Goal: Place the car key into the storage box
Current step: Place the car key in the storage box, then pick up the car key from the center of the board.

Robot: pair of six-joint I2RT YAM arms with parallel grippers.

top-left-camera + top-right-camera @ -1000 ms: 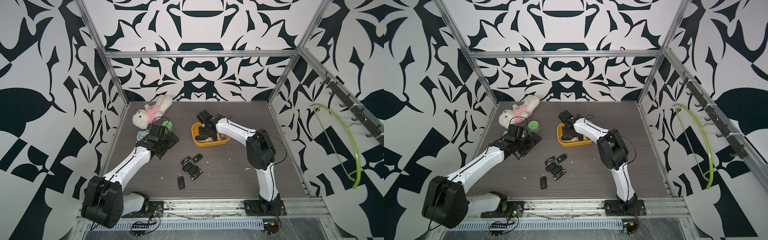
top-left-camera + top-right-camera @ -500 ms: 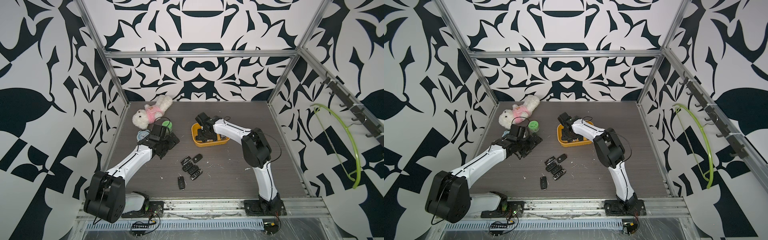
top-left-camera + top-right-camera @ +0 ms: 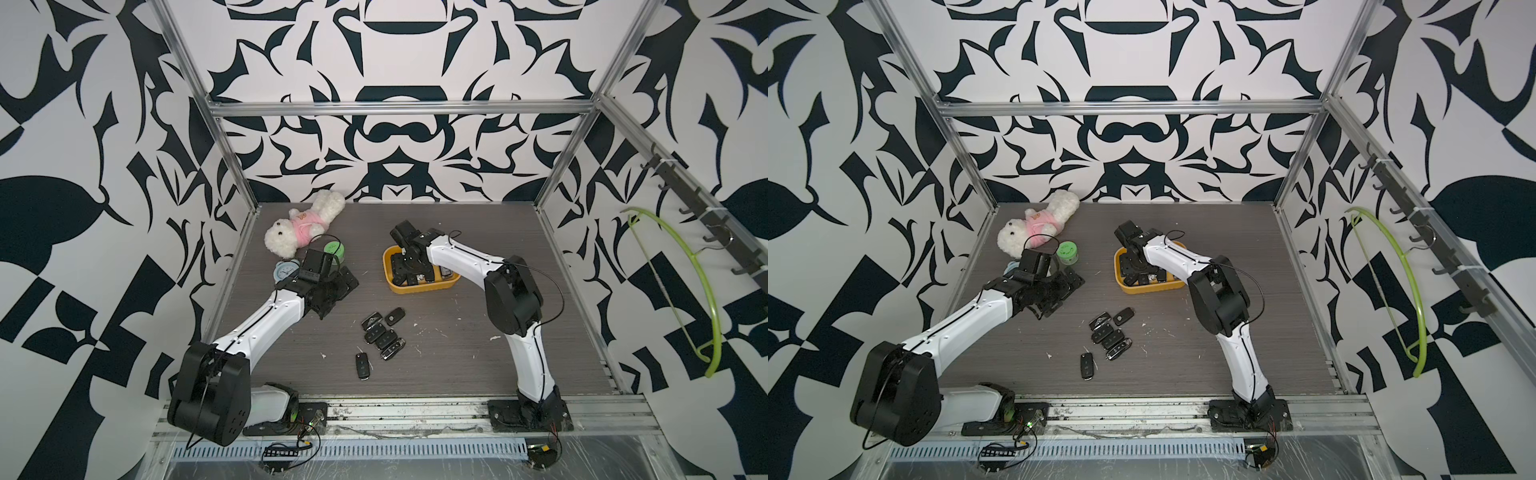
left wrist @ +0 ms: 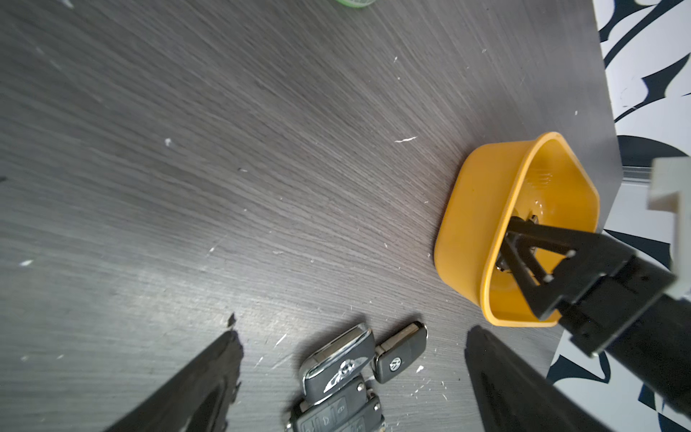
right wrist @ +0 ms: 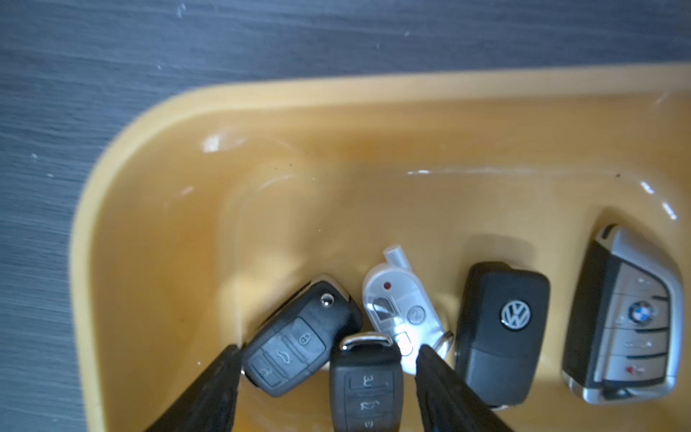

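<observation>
Nearest, well to the near side of the storage box (image 3: 419, 287): lone flip key (image 3: 363, 365) on the counter, long axis running toward the box. Just beyond it, closer to the box, a cluster of car keys (image 3: 383, 333), overlapping, so the count is unclear.

Left gripper (image 4: 353, 334) is beside the box on the left arm's side, fingers spread wide, empty, with the cluster at the edge of its wrist view.

Right gripper (image 5: 328, 348) is down inside the box, jaws apart and gripping nothing. The car key (image 5: 366, 385) lies loose on the box floor between them, a clear gap on one side, chrome end pointing away from the wrist. Its other end is cut off. Four other keys (image 5: 501, 333) lie alongside it in the box.

Judgement: this key is placed. The next pickup lies on the box's near side, with both arms about equally close, but the right must first lift over the wall.

In both top views the right arm hides most of the box contents.

Beyond the box level, toward the left arm's side: green jar (image 3: 333, 250), alarm clock (image 3: 285, 272), plush dog (image 3: 303, 228).
</observation>
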